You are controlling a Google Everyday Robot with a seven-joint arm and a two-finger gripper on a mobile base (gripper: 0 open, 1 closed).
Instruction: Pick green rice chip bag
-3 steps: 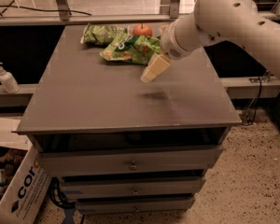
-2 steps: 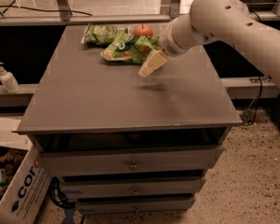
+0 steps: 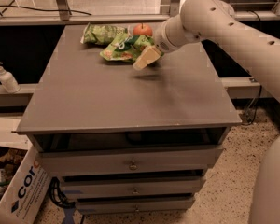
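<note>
- Gripper (image 3: 144,59): at the end of the pale arm (image 3: 210,20), which reaches in from the upper right. It hangs over the far half of the grey table (image 3: 112,97), angled down and to the left.
- Gripper state: it reads as one cream-coloured wedge from this view, so whether it is spread or pressed together cannot be told. Nothing is seen held in it.
- A soft shadow (image 3: 147,77) lies on the tabletop just in front of the gripper, so the tip is off the surface.
- Green rice chip bag (image 3: 122,48): lies crumpled on the far part of the table, a little right of centre, with the dark round logo facing up and orange patches along its near edge.
- Gripper versus bag: the tip sits at the bag's right-hand end and overlaps it in view. Contact cannot be told.
- Paler green bag (image 3: 101,33): lies flatter, behind and to the left of the green rice chip bag. The two touch or overlap where they meet.
- Apple (image 3: 142,30): red-orange, at the far edge, just behind the green rice chip bag and close beside the arm's wrist.
- Under the tabletop: a stack of drawers (image 3: 130,162) with small knobs.
- Left of the table: a pump bottle (image 3: 6,77) on a low ledge and a cardboard box (image 3: 21,195) on the floor.
</note>
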